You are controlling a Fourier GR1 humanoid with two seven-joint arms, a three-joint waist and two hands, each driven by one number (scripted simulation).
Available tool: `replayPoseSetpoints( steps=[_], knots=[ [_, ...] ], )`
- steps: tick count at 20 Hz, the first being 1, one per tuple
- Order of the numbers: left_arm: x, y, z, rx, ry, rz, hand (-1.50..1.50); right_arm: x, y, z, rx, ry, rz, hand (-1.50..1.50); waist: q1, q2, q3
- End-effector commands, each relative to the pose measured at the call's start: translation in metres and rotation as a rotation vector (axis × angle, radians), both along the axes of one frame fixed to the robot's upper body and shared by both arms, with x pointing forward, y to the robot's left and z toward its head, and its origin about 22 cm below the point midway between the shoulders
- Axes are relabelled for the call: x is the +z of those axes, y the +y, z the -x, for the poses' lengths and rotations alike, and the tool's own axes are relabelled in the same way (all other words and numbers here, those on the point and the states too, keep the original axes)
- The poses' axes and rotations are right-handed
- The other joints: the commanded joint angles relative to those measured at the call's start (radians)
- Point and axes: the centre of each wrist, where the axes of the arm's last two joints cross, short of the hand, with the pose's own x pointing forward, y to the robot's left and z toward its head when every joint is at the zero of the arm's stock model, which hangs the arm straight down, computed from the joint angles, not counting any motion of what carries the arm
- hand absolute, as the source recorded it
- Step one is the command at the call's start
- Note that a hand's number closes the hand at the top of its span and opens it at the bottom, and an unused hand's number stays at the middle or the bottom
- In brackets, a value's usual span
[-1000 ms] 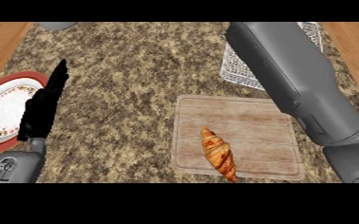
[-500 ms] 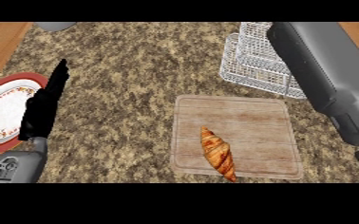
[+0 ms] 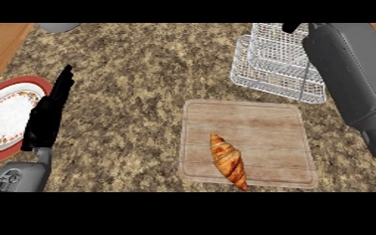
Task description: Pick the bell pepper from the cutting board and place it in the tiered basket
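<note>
The left robot hand (image 3: 48,110) rests at the left edge of the view with its dark fingers straight and pointing up, released and holding nothing. Just to its left, partly under it, lies a white plate (image 3: 13,110) with a red rim and a flowered border. To its right stretches the speckled brown bench (image 3: 140,79).

The right forearm (image 3: 346,72) comes up along the right edge, a broad grey shape lying across the right side of the wire basket (image 3: 272,62). Of the right robot hand (image 3: 292,27) only a small dark tip shows beside the forearm's upper end, over the top of the basket; whether it is clenched or released cannot be told.

The bell pepper shows nowhere: not on the board, not on the bench, and nothing coloured can be made out through the basket's mesh.

Below the basket and left of the right forearm lies a pale wooden cutting board (image 3: 257,129). On its lower part rests a golden croissant (image 3: 228,161), set slantwise, its lower tip at the board's front edge.
</note>
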Motion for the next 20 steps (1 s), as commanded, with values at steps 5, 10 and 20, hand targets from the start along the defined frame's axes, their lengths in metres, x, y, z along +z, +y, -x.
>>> replayPoseSetpoints(
  steps=[5,10,20],
  knots=[
    [-0.006,0.002,0.001,-0.002,-0.007,0.000,0.00,-0.030,-0.035,-0.002,-0.057,0.071,-0.312,-1.50,0.005,0.004,0.000],
    [-0.005,-0.010,-0.004,0.007,-0.001,0.013,0.00,-0.063,-0.025,0.011,-0.042,-0.028,-0.354,-1.50,-0.005,0.001,0.000],
    [-0.008,0.005,0.001,0.001,-0.013,0.000,0.00,0.004,-0.035,0.021,-0.072,-0.358,-0.425,-1.50,-0.005,-0.002,0.000]
  ],
)
